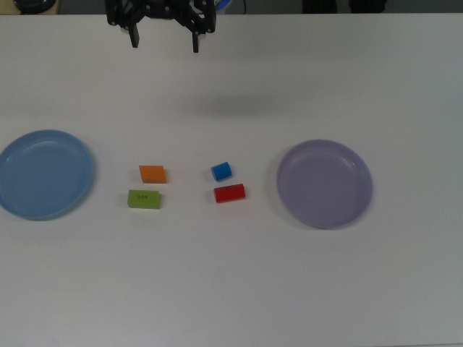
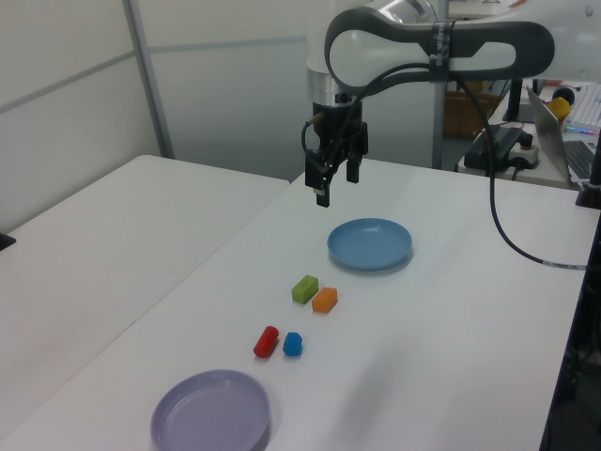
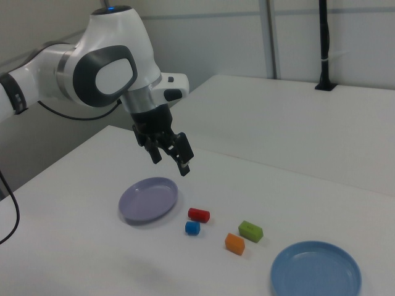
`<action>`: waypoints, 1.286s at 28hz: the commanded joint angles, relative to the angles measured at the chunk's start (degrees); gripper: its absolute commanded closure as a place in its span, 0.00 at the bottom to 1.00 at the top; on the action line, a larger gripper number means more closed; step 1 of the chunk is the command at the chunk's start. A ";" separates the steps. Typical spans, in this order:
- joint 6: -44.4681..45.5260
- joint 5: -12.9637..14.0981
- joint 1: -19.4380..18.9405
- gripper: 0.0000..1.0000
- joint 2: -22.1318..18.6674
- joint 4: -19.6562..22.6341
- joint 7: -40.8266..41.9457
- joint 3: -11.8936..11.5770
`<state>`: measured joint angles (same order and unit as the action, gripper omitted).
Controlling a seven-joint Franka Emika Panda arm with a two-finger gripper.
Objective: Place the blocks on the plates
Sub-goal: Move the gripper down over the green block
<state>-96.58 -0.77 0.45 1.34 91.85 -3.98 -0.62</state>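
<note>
A white surface [image 1: 231, 289] carried four small blocks and two round plates. Taking the red block [image 1: 229, 193] as the landmark in the top view: the blue cube [image 1: 221, 170] sat just beside it, toward the far edge, close but not touching. The lavender plate [image 1: 325, 183] lay near the red block on the top view's right, bare inside. On the top view's left of the red block, a little apart, rested the green block [image 1: 144, 199], with the orange block [image 1: 153, 173] just behind it. Well beyond those two, at the top view's left edge, lay the light blue plate [image 1: 45, 174], also bare inside. All four blocks lay on the surface between the plates, none on a plate. Farthest from the red block, over the back edge of the surface, the black gripper [image 1: 164, 40] of the white arm hung in the air with its fingers [image 1: 134, 37] spread wide apart, holding nothing, well above the blocks.
</note>
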 commanded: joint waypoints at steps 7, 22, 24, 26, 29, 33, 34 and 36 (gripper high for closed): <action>-0.89 2.70 1.65 0.00 2.87 -0.27 11.26 -1.49; -13.72 3.76 5.17 0.00 15.62 0.08 12.69 -1.49; -15.65 3.67 5.17 0.00 17.20 0.08 12.60 -1.49; -18.20 3.58 5.17 0.00 19.48 0.08 12.42 -1.49; -20.40 3.06 5.17 0.00 21.51 0.08 12.42 -1.49; -24.44 2.88 5.17 0.00 24.41 0.08 12.42 -1.49; -25.23 2.88 5.17 0.00 24.94 0.08 12.42 -1.49; -26.55 2.88 5.09 0.00 25.99 0.08 12.42 -1.49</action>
<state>-119.89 1.71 5.73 25.14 92.24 7.89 -1.84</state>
